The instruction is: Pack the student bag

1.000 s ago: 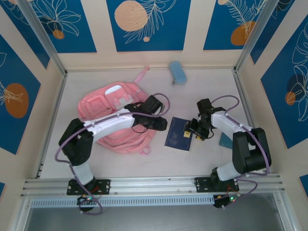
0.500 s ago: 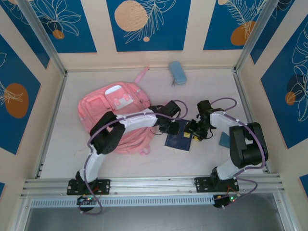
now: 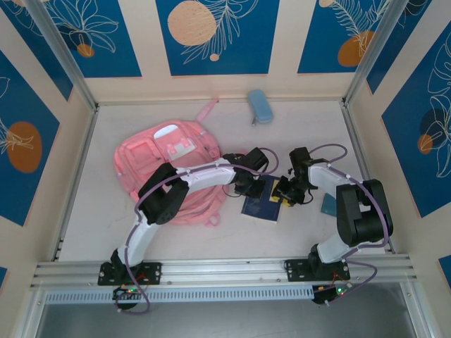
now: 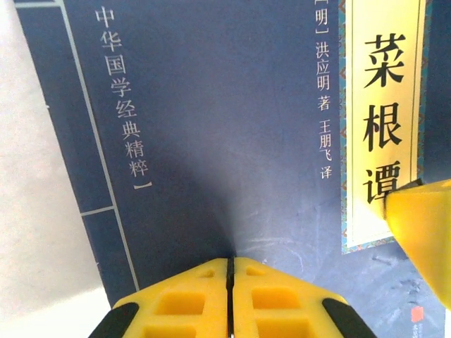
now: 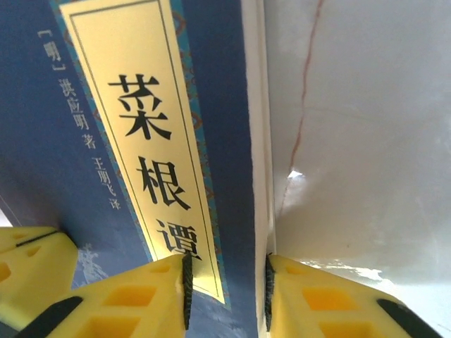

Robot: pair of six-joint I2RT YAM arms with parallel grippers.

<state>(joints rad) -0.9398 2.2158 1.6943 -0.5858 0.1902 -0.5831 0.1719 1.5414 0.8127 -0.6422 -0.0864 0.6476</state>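
The pink student bag (image 3: 163,165) lies flat at the left middle of the table. Just right of it lies a dark blue book (image 3: 262,205) with a yellow title strip (image 4: 384,120). My left gripper (image 3: 246,184) is shut with nothing between its fingers, and its tips (image 4: 230,259) press down on the book's cover (image 4: 211,141). My right gripper (image 3: 285,194) straddles the book's right edge (image 5: 257,141). It stands open and narrow, one finger (image 5: 151,296) over the title strip and the other (image 5: 317,299) on the table beside the pages.
A light-blue pencil case (image 3: 260,105) lies near the back wall. A small teal item (image 3: 330,205) sits right of the right gripper. A loose pink strap (image 3: 208,110) trails behind the bag. Side rails and walls enclose the table.
My left arm swung right from over the bag onto the book, and its jaws closed. My right gripper stayed at the book's edge and its jaws narrowed.
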